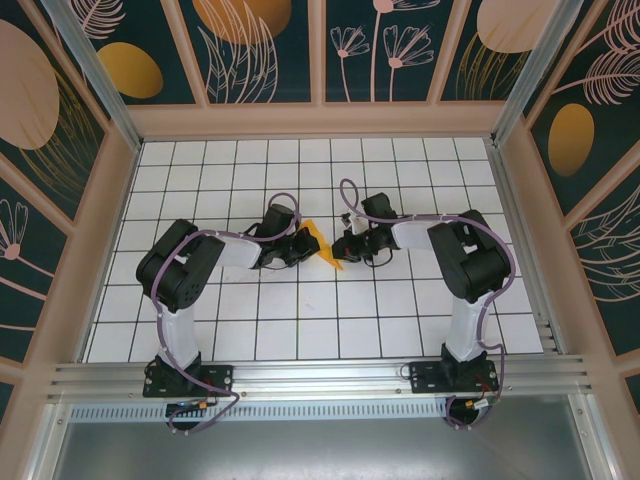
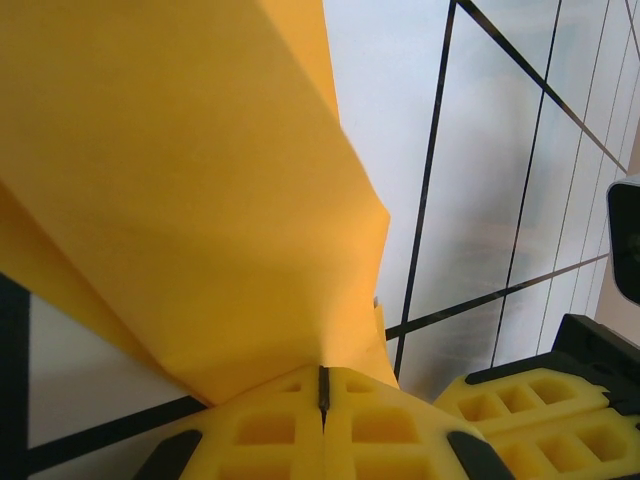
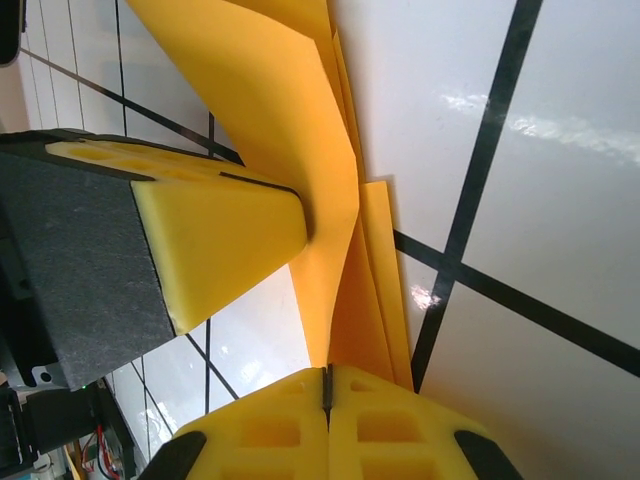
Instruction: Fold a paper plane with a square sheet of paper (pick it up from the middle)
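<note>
The square sheet of paper (image 1: 322, 240) is a folded, creased orange-yellow shape held just above the tiled floor between my two grippers. My left gripper (image 1: 303, 245) is shut on one edge of it. In the left wrist view the paper (image 2: 200, 180) fans up and away from the closed left gripper (image 2: 323, 385). My right gripper (image 1: 343, 247) is shut on the opposite end. In the right wrist view several folded layers of the paper (image 3: 300, 130) run out of the closed right gripper (image 3: 325, 385), and a left fingertip (image 3: 220, 240) presses against the paper's side.
The white tiled floor (image 1: 300, 320) with black grid lines spreads all around the grippers. Dark leaf-patterned wall panels (image 1: 250, 50) enclose it at the back and sides. The right gripper's yellow fingers (image 2: 530, 400) sit close beside the left one.
</note>
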